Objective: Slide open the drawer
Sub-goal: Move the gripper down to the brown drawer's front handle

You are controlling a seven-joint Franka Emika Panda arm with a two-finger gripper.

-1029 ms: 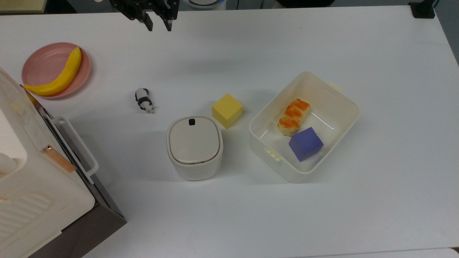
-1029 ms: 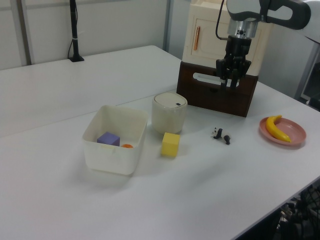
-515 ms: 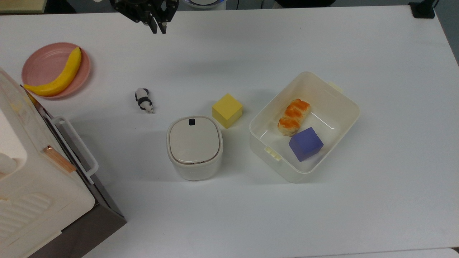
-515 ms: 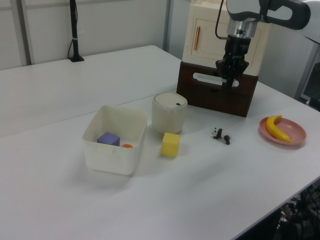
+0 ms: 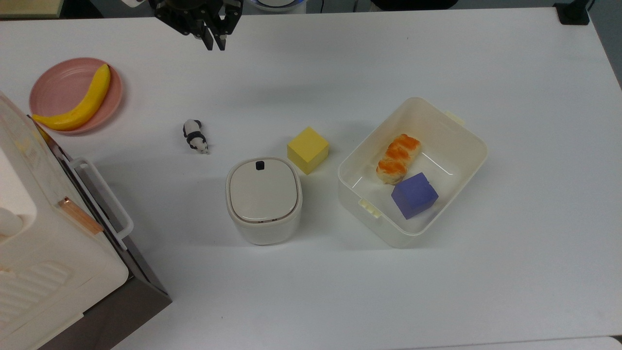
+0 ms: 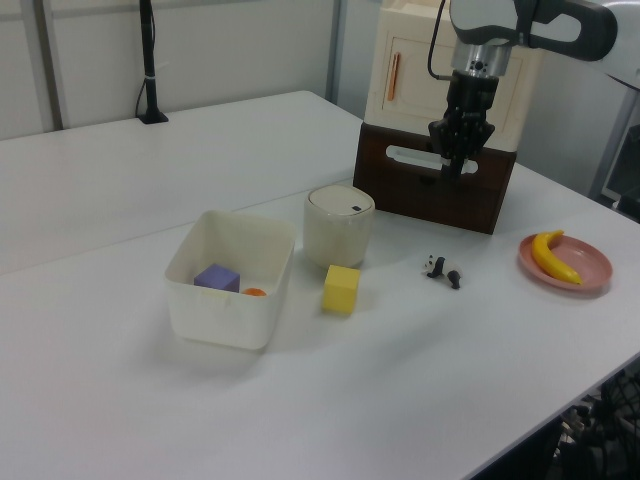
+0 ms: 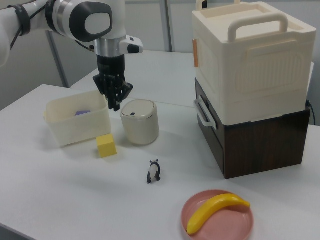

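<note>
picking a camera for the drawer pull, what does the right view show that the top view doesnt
Right view alone: the side of the drawer's brown case and the cabinet's top handle.
Top view alone: the bread piece in the tub.
Both: the gripper, shut and away from the drawer's white handle, the panda and the banana.

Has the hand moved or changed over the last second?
Yes. The hand closed its fingers and shifted slightly toward the top view's bottom, nearer the pink plate; the drawer is unmoved.
</note>
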